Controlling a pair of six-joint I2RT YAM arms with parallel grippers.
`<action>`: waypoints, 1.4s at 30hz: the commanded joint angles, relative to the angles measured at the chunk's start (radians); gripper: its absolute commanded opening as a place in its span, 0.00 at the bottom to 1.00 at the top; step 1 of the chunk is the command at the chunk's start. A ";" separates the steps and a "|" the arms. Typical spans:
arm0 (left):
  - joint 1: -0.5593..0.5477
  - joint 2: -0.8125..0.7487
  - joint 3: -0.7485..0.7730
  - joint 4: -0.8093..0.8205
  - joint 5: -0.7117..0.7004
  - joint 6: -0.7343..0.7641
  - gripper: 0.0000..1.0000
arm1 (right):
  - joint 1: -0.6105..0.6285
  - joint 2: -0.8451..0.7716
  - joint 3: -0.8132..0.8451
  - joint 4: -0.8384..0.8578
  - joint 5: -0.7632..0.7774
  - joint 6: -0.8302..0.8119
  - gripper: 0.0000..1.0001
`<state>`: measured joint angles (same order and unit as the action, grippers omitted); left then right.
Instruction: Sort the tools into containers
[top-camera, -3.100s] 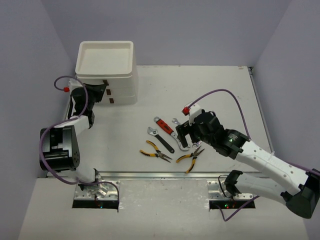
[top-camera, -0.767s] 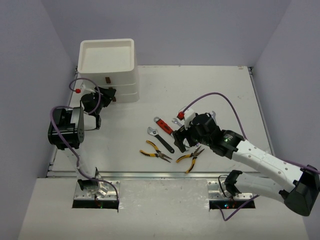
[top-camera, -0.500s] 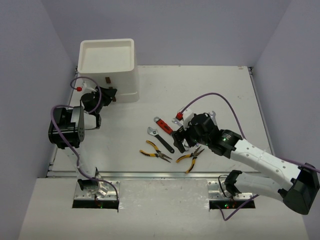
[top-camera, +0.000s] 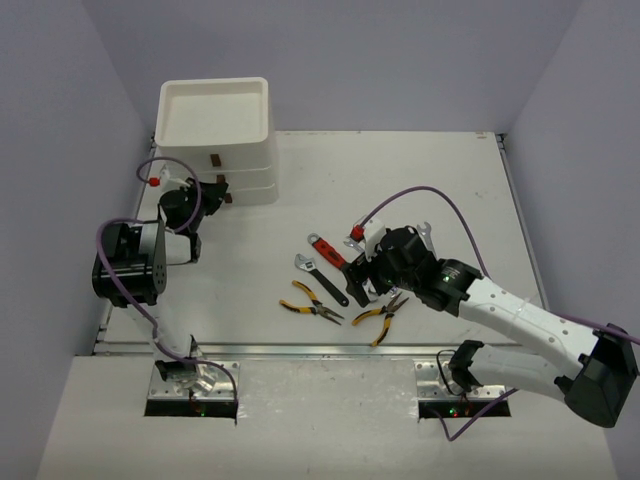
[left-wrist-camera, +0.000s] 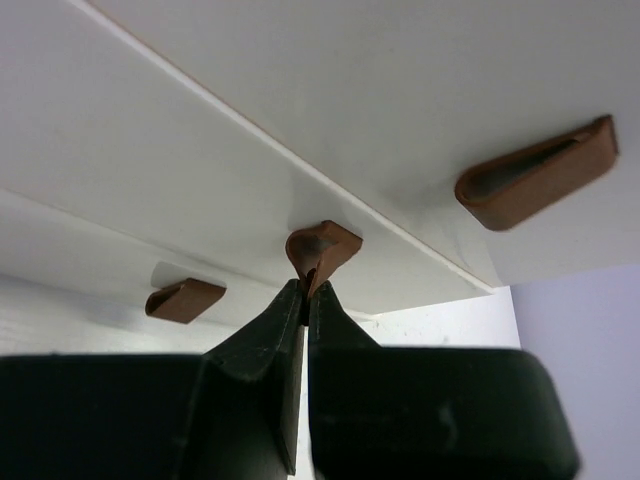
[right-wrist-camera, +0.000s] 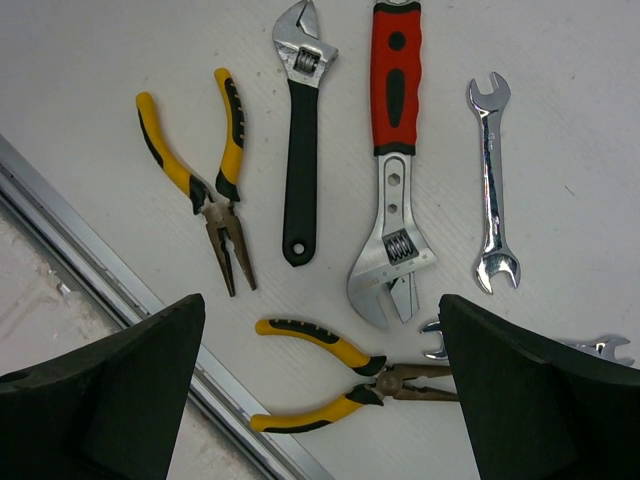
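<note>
The white stacked box unit (top-camera: 215, 130) stands at the back left, with a shallow tray on top and drawers below. My left gripper (top-camera: 212, 190) is shut on the middle drawer's brown handle (left-wrist-camera: 322, 252), and the fingertips (left-wrist-camera: 290, 300) pinch its lower lip. My right gripper (top-camera: 365, 282) is open and hovers over the tools. Below it lie two yellow-handled pliers (right-wrist-camera: 205, 190) (right-wrist-camera: 335, 385), a black-handled adjustable wrench (right-wrist-camera: 300, 150), a red-handled adjustable wrench (right-wrist-camera: 393, 150) and a silver combination wrench (right-wrist-camera: 490, 190). Red-handled pliers are not in view.
Two more brown handles (left-wrist-camera: 535, 175) (left-wrist-camera: 185, 298) sit on the drawers above and below the gripped one. A second silver wrench (right-wrist-camera: 590, 347) lies partly behind my right finger. A metal rail (top-camera: 330, 350) runs along the table's near edge.
My left gripper has come down from the top drawer's handle onto the middle drawer's handle and closed on it. The box unit shifted slightly. My right gripper moved a little left over the tools.
</note>
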<state>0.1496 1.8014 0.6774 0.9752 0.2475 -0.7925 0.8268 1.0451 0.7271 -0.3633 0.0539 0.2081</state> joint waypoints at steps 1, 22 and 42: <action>0.007 -0.085 -0.077 0.112 -0.080 -0.028 0.00 | -0.005 -0.007 -0.005 0.055 -0.006 -0.013 0.99; -0.002 -0.424 -0.472 0.061 -0.130 -0.115 0.00 | -0.005 -0.005 -0.012 0.069 -0.039 -0.003 0.99; -0.086 -0.817 -0.374 -0.577 -0.260 -0.081 0.99 | -0.028 0.105 0.014 0.075 0.055 0.074 0.99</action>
<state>0.1301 1.1580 0.2204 0.6698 0.1199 -0.8904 0.8187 1.1366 0.7147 -0.3293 0.0646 0.2361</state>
